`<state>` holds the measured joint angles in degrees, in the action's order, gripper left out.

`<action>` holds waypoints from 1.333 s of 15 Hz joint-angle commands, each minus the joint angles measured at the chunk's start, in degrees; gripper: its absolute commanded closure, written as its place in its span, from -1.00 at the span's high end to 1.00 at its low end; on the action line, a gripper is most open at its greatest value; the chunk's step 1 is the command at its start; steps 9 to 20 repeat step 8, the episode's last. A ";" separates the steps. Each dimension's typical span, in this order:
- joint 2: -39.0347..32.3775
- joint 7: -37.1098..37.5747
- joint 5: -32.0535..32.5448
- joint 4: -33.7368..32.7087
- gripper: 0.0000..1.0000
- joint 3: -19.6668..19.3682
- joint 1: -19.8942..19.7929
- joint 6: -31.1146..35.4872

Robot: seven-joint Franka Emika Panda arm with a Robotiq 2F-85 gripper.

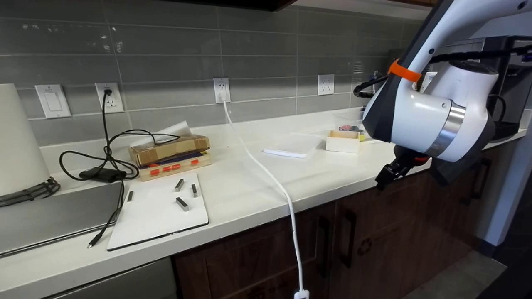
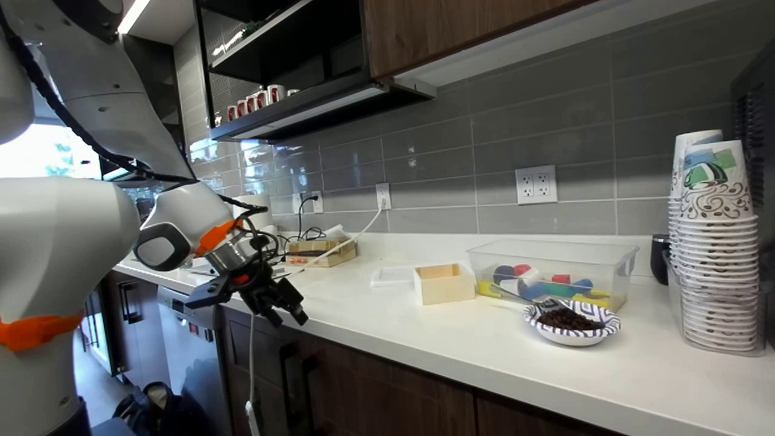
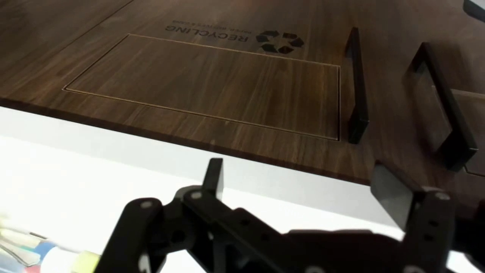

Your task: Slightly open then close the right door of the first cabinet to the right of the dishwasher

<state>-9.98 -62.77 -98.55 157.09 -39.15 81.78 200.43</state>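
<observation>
The right door (image 1: 384, 236) of the first cabinet is dark brown wood with a recycling mark and looks closed. It also shows in an exterior view (image 2: 387, 393) and, upside down, in the wrist view (image 3: 212, 87). Its dark bar handle (image 1: 349, 238) runs along its left edge; the wrist view shows it too (image 3: 358, 87). The twin left door (image 1: 249, 265) is beside it. The grey dishwasher (image 2: 194, 357) is left of the cabinet. My gripper (image 1: 384, 178), also in an exterior view (image 2: 293, 306) and the wrist view (image 3: 297, 170), is open, empty, near the counter's front edge, apart from the handle.
A white cord (image 1: 293, 224) hangs over the counter edge (image 1: 316, 199) in front of the left door. On the counter are a small wooden box (image 2: 445, 284), a clear bin (image 2: 545, 260), a bowl (image 2: 572, 333), stacked cups (image 2: 717, 254) and a white board (image 1: 160, 216).
</observation>
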 commanded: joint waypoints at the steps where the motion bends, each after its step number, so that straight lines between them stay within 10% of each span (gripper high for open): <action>1: 7.63 -10.04 -7.75 0.22 1.00 0.90 -0.57 4.65; 20: 6.54 -9.43 -7.99 -0.03 1.00 0.89 -0.13 4.59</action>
